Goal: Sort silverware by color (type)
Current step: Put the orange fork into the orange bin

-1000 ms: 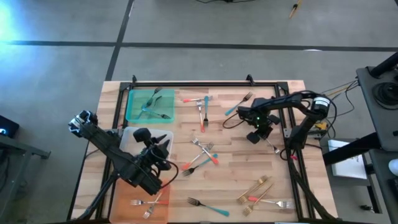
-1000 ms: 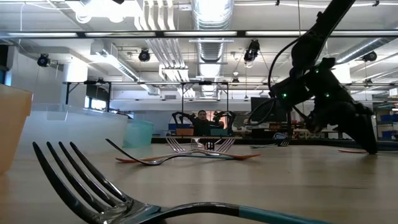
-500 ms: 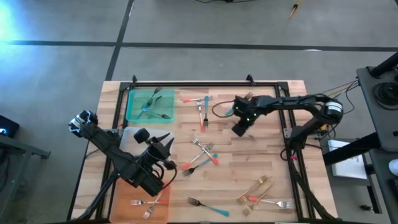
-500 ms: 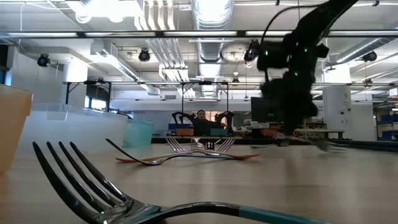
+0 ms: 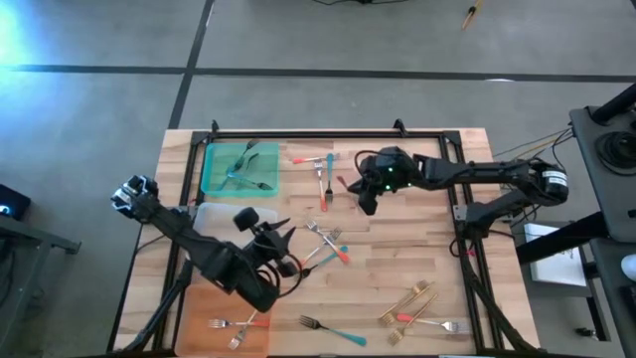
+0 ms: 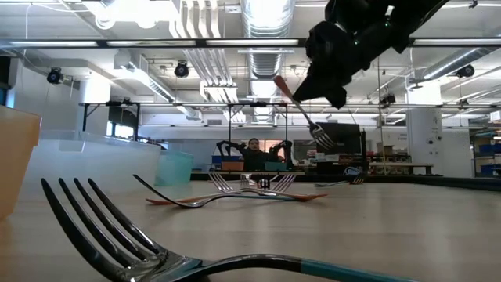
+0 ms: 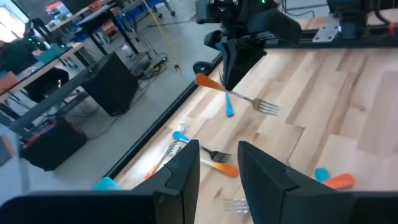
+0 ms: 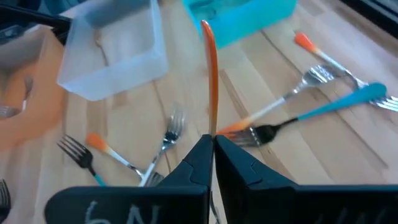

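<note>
My right gripper point(image 5: 362, 197) hangs over the table's far middle, shut on a fork with an orange-red handle point(image 6: 301, 111) and metal tines. The fork also shows in the left wrist view point(image 7: 242, 98). My left gripper point(image 5: 286, 239) is open and empty, just left of a cluster of red- and teal-handled forks point(image 5: 325, 245) lying flat at the table's middle. More forks lie near the far edge point(image 5: 320, 169). Gold forks point(image 5: 409, 301) lie at the near right. My right gripper pinches the fork between its two shut fingers, about midway along it, at the handle's lower part point(image 8: 213, 127). The fingers lie across the fork. The fork is lifted clear of the table and tilted, handle end point(image 6: 279, 80) up, tines point(image 6: 322, 136) down.
A green tray point(image 5: 211, 179) with forks stands at the far left, a clear tray point(image 5: 204, 221) below it, and an orange tray point(image 5: 199, 320) with forks at the near left. A teal-handled fork point(image 5: 333, 329) lies at the near edge. A black frame point(image 5: 328, 134) borders the table.
My right gripper has gone toward the table's left and up, carrying the orange-handled fork from the right side, now lifted well clear of the table. My left gripper has moved toward the table's right, nearer the middle cluster of forks.
</note>
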